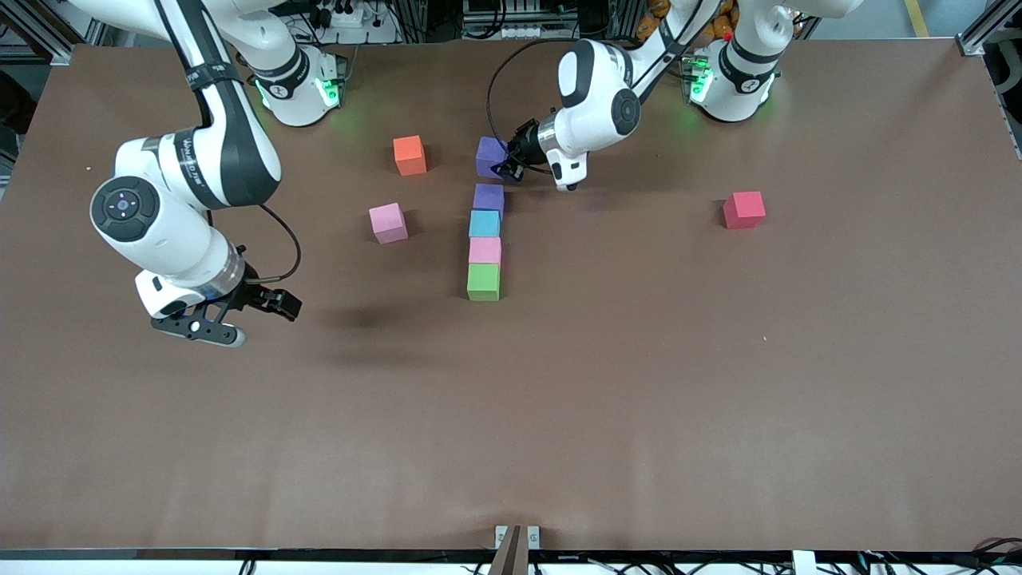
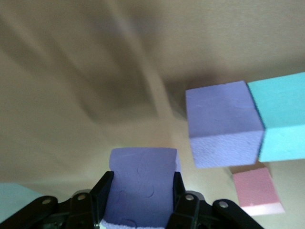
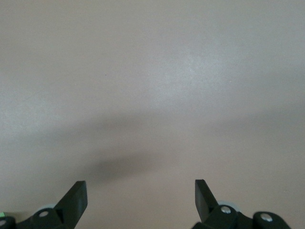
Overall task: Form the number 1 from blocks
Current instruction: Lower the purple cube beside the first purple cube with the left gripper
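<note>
From the front, four blocks already form a touching column at mid-table: a purple block (image 1: 488, 196) farthest from the camera, then a blue block (image 1: 484, 224), a pink block (image 1: 485, 250) and a green block (image 1: 483, 282) nearest. The left gripper (image 1: 509, 162) pinches a second purple cube (image 1: 490, 156) just above the column's top end, apparently about to extend the stroke. Three cubes lie loose: an orange block (image 1: 409, 155) and a second pink cube (image 1: 388, 223) toward the right arm's end, and a red block (image 1: 744, 209) well apart toward the left arm's end. The upright looks mostly built; what is left is likely placing the held cube and adding a flag or foot from the loose ones. The right gripper (image 1: 231, 315) waits over bare table (image 1: 639, 399), a brown matte sheet with cabling and strut frames along its edge by the bases. The left wrist view shows the black fingers (image 2: 183, 200) clamped on the held purple cube's sides, the column's purple and blue blocks up and to the right. The right wrist view shows only spread fingers (image 3: 74, 202) above plain surface.
</note>
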Controlling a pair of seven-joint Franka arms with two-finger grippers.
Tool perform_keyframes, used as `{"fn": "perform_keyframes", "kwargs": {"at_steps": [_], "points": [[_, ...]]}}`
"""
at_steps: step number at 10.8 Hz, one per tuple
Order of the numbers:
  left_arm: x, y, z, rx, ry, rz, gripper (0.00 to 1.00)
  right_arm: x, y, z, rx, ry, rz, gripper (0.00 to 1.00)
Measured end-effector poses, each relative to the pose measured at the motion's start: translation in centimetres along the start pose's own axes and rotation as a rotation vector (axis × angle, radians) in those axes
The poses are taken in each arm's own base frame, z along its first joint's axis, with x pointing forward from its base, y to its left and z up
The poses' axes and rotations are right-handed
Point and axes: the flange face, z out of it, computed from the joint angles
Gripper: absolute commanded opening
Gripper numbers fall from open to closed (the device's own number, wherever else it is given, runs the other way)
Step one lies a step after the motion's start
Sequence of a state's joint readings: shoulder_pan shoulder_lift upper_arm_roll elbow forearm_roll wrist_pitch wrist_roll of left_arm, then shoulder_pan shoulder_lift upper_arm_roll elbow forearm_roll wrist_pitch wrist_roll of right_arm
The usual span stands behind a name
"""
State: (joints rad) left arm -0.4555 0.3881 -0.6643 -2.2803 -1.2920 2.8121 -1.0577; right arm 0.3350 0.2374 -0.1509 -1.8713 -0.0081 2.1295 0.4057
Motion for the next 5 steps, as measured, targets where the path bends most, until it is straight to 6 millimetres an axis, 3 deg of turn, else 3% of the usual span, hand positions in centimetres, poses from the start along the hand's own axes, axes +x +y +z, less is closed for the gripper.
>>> {"fn": "perform_keyframes", "kwargs": {"at_steps": [5], "points": [[1.3,-0.5,1.7,0.010,0.019,-0.012,0.00,0.0,0.0,0.0,0.002,0.004,0.000,1.00]]}}
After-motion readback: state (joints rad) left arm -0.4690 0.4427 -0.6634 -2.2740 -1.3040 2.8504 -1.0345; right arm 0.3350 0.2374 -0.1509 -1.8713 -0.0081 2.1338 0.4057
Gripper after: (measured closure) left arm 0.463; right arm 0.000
